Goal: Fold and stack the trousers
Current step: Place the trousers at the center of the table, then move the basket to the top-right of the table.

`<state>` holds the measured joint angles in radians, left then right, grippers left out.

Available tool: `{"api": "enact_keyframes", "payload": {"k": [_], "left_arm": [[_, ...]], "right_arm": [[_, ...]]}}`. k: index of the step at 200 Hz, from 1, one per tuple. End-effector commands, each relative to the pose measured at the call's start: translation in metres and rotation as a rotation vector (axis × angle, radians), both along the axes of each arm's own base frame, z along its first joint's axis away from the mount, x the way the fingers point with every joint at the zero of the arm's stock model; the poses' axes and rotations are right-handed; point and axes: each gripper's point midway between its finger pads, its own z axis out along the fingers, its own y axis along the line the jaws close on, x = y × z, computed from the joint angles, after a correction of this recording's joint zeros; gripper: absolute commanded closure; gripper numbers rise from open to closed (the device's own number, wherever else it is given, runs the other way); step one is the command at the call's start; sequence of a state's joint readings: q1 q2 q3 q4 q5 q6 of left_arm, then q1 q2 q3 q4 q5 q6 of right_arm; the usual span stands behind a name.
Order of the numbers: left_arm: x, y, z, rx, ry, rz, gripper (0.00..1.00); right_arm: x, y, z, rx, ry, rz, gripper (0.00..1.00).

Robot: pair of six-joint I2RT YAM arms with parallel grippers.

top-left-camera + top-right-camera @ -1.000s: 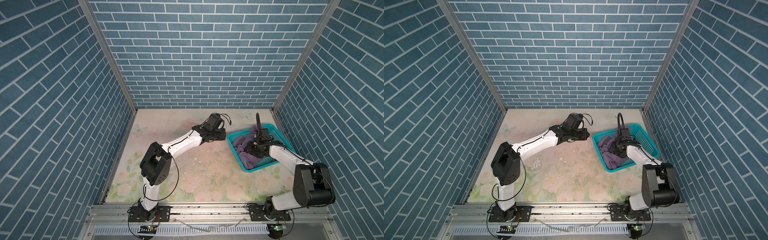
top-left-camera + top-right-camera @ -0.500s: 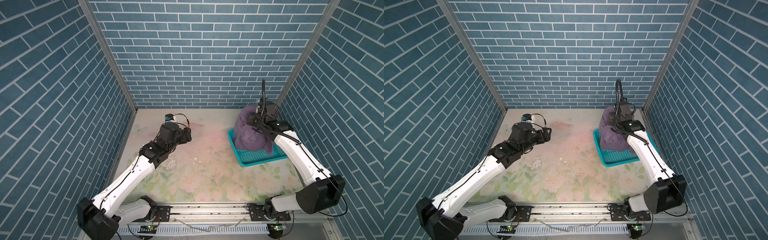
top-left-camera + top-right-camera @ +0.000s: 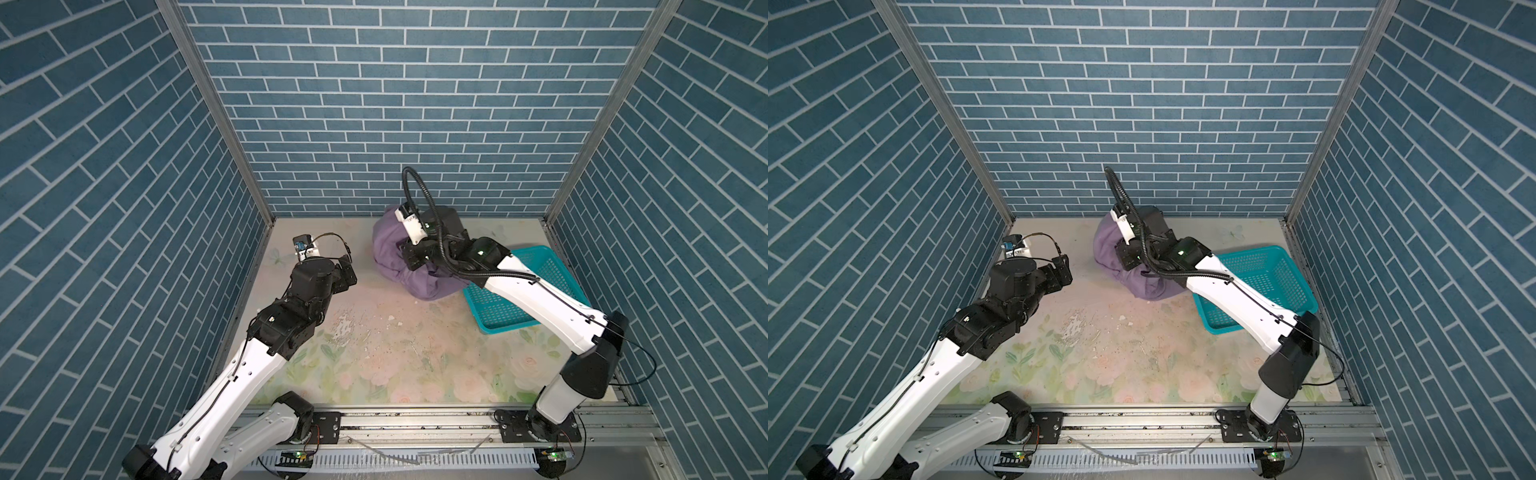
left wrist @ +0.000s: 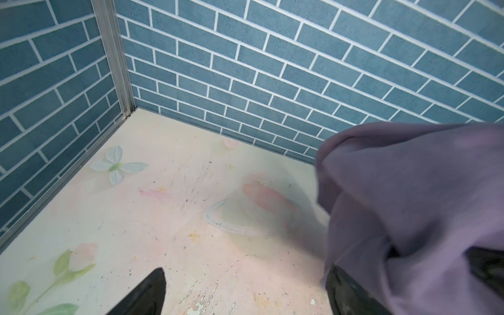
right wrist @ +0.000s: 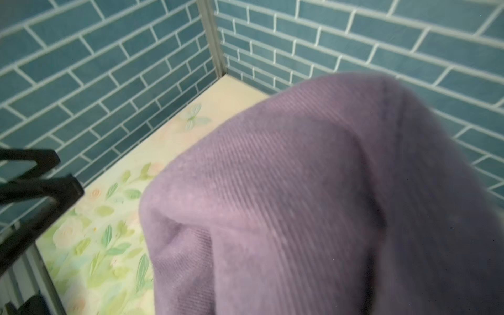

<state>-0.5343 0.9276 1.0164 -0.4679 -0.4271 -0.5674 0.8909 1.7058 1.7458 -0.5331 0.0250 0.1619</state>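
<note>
Lifting done: trousers [image 3: 388,249] have been taken out of basket [image 3: 544,270] and are hung bunched over table [image 3: 374,353] beside it.
Trousers are pinched by right gripper [image 3: 411,259]; left gripper [image 4: 245,294] has been drawn back, spread wide, empty. Spreading flat is judged next.

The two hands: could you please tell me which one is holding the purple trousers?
The right hand, clamped on the bunched trousers by the basket; the left hand is open and empty.

Even bright diffuse light, faint soft shadows; top views sharp; trousers [image 5: 300,191] blurred close in right wrist view.
</note>
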Motion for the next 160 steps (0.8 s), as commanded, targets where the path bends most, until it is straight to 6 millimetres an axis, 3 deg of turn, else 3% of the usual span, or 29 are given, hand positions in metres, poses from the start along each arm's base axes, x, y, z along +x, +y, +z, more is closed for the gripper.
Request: {"api": "enact_keyframes", "payload": {"k": [1,17,41,71,107,127,160], "left_arm": [[-0.004,0.009,-0.013,0.042,0.040,0.031,0.07],[-0.003,0.010,-0.016,0.050,0.050,0.032,0.07],[0.000,0.006,-0.022,0.058,0.066,0.024,0.07],[0.011,-0.012,-0.037,0.042,0.110,-0.031,0.09],[0.033,-0.049,-0.066,-0.007,0.191,-0.137,0.13],[0.044,-0.072,-0.079,-0.054,0.235,-0.200,0.13],[0.054,-0.099,-0.093,-0.117,0.278,-0.278,0.14]], "right_arm": [[0.003,0.003,-0.001,0.019,0.035,0.006,0.64],[0.010,-0.013,-0.030,-0.058,0.085,-0.073,0.45],[0.013,-0.051,-0.057,-0.120,0.143,-0.170,0.34],[0.012,-0.123,-0.075,-0.150,0.192,-0.347,0.30],[-0.010,-0.211,-0.111,-0.281,0.268,-0.549,0.30],[-0.029,-0.229,-0.142,-0.350,0.357,-0.565,0.30],[-0.044,-0.233,-0.184,-0.408,0.453,-0.567,0.29]]}}
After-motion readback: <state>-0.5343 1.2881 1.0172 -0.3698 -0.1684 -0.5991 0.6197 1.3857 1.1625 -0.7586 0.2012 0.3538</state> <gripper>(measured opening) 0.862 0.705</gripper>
